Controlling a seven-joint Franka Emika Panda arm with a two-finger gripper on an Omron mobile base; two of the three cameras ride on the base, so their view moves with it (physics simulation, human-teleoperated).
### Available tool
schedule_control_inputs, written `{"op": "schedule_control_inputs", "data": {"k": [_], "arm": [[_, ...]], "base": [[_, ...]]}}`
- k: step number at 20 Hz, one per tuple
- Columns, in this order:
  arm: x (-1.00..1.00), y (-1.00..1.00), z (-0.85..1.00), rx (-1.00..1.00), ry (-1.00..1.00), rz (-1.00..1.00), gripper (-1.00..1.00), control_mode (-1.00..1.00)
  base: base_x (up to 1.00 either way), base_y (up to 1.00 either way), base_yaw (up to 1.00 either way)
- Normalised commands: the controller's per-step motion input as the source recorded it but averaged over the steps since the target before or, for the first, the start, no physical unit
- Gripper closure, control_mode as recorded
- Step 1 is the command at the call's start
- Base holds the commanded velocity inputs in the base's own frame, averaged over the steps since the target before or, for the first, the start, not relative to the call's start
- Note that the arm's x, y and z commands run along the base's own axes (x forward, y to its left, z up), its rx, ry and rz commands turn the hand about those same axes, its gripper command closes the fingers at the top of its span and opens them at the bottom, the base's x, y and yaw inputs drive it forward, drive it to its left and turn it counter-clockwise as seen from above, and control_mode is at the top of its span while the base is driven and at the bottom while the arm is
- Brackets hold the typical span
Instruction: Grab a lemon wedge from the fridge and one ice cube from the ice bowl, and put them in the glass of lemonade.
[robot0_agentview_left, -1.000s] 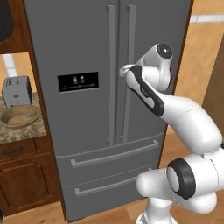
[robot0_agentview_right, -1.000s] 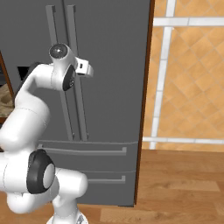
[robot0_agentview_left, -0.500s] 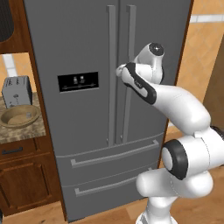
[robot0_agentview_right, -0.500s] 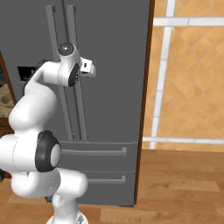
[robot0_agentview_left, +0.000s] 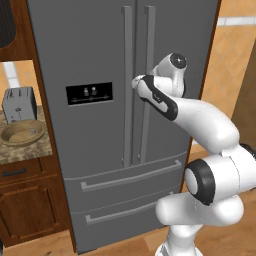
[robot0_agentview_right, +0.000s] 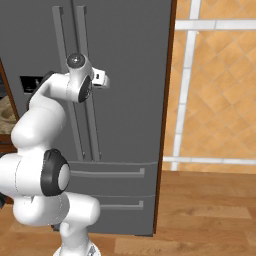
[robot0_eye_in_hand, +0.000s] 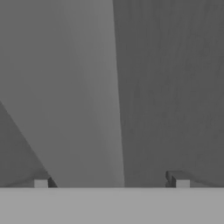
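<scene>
The fridge (robot0_agentview_left: 100, 50) stands shut, a tall grey steel front with two long vertical handles at the door seam. My gripper (robot0_agentview_left: 135, 81) is up against the right door's handle (robot0_agentview_left: 148, 60) at about dispenser height. In the hand view the pale handle bar (robot0_eye_in_hand: 87, 109) runs up between my two fingertips (robot0_eye_in_hand: 41, 181), which stand wide apart on either side of it; the gripper (robot0_eye_in_hand: 109, 179) is open. From the right, the gripper (robot0_agentview_right: 102, 79) touches the fridge (robot0_agentview_right: 130, 50) front. The ice bowl (robot0_agentview_left: 22, 132) sits on the counter at left. The lemon wedge is hidden and the glass of lemonade is out of view.
A toaster (robot0_agentview_left: 19, 104) stands behind the bowl on the stone counter (robot0_agentview_left: 30, 152), above dark wood cabinets (robot0_agentview_left: 30, 205). A black dispenser panel (robot0_agentview_left: 89, 93) is on the left door, two drawers (robot0_agentview_left: 125, 175) below. A tiled wall (robot0_agentview_right: 220, 100) and wood floor (robot0_agentview_right: 210, 210) lie right of the fridge.
The arm has stretched forward and the hand has edged in toward the fridge's right handle. The doors have stayed shut.
</scene>
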Motion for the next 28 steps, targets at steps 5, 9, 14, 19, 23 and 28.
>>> {"op": "schedule_control_inputs", "data": {"k": [5, 9, 14, 19, 23, 28], "arm": [[0.03, 0.16, 0.00, -0.01, 0.08, 0.00, 1.00, -1.00], [0.01, 0.00, 0.00, -0.02, 0.04, 0.00, 1.00, -1.00], [-0.06, -0.27, 0.00, -0.01, 0.01, 0.00, 1.00, -1.00], [-0.24, -0.74, 0.04, 0.00, 0.00, -0.01, 1.00, -1.00], [-0.47, -0.87, 0.04, 0.00, 0.00, -0.05, 1.00, -1.00], [-0.71, -0.99, 0.00, 0.05, -0.02, -0.06, 1.00, -1.00]], "base": [[0.00, 0.00, 0.00], [0.00, 0.00, 0.00], [0.00, 0.00, 0.00], [0.00, 0.00, 0.00], [0.00, 0.00, 0.00], [0.00, 0.00, 0.00]]}}
